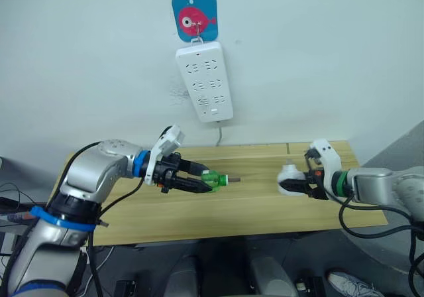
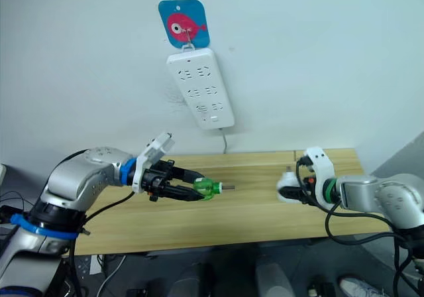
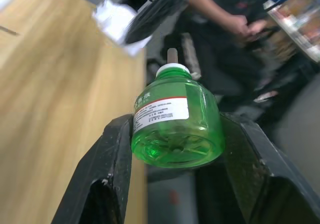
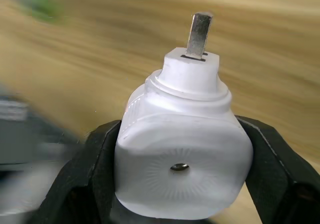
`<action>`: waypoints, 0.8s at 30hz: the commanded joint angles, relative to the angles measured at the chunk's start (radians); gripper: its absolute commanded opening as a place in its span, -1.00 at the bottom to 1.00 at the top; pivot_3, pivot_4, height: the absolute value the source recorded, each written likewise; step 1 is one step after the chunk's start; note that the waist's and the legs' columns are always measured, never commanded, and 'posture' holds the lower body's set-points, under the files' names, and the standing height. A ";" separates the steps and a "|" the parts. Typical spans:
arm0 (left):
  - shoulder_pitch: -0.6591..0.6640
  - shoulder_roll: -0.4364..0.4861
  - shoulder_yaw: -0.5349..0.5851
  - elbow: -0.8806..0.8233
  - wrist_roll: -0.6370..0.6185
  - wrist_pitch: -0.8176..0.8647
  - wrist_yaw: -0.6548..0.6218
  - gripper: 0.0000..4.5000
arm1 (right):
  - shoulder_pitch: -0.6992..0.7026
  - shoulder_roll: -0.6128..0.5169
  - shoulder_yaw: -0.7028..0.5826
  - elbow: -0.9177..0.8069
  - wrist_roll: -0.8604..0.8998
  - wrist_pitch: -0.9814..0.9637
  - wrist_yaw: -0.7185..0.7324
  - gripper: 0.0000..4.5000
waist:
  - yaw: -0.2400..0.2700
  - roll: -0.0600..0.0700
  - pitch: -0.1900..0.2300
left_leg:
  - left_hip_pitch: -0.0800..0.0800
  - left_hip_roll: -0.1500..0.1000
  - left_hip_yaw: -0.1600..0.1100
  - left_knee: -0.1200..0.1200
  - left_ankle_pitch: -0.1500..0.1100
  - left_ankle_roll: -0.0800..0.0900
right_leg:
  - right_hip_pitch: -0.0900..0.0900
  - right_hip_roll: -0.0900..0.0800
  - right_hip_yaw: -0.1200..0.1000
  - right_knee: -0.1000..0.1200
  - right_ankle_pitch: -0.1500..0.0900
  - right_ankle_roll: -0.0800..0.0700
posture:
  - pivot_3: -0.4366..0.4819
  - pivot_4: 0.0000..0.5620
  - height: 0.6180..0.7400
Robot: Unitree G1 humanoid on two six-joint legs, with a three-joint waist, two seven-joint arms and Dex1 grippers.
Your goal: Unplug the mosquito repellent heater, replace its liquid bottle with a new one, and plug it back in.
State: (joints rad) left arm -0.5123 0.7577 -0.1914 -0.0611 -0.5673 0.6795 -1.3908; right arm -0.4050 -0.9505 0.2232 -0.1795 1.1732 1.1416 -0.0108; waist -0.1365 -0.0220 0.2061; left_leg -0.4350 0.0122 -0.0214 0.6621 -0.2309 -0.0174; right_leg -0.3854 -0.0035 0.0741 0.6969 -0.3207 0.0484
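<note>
We see left pincer clamped on green translucent bottle, held sideways above wooden bench, wick toward the right. Left wrist view gives us white label, ribbed base. White power strip hangs on wall behind. Right pincer grips mosquito repellent heater over bench's right end. Right wrist view gives us smooth rounded white plastic, metal prong, small central hole.
</note>
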 commanded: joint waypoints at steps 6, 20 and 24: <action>0.107 -0.022 0.020 -0.141 0.047 -0.139 0.062 0.00 | -0.209 0.145 0.162 0.389 -0.473 0.040 0.107 0.35 | -0.001 0.002 0.003 | 0.000 0.000 0.001 0.000 0.000 0.000 | 0.000 0.000 0.000 0.001 0.000 0.000 | -0.40 -0.31 1.00; 0.153 -0.057 0.015 -0.114 0.091 -0.209 0.094 0.00 | -0.239 0.230 -0.026 0.459 -0.695 0.061 0.246 1.00 | -0.001 0.003 0.004 | 0.000 -0.001 0.000 0.000 0.000 0.000 | 0.000 0.000 -0.001 0.001 0.000 0.000 | -0.40 -0.34 1.00; 0.163 -0.096 0.054 -0.079 0.100 -0.257 0.151 0.00 | -0.127 0.193 -0.228 0.131 -0.590 0.149 0.290 1.00 | 0.001 0.003 0.004 | 0.000 -0.002 -0.001 -0.001 0.000 0.000 | 0.000 -0.001 -0.002 0.001 0.000 0.000 | -0.42 -0.35 1.00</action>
State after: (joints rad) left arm -0.3479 0.6764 -0.1733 -0.1361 -0.4654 0.4600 -1.2654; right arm -0.5421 -0.7515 0.0842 0.0895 0.5265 1.2571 0.2539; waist -0.1353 -0.0186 0.2101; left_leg -0.4350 0.0108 -0.0227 0.6615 -0.2310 -0.0173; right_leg -0.3851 -0.0050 0.0718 0.6982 -0.3204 0.0481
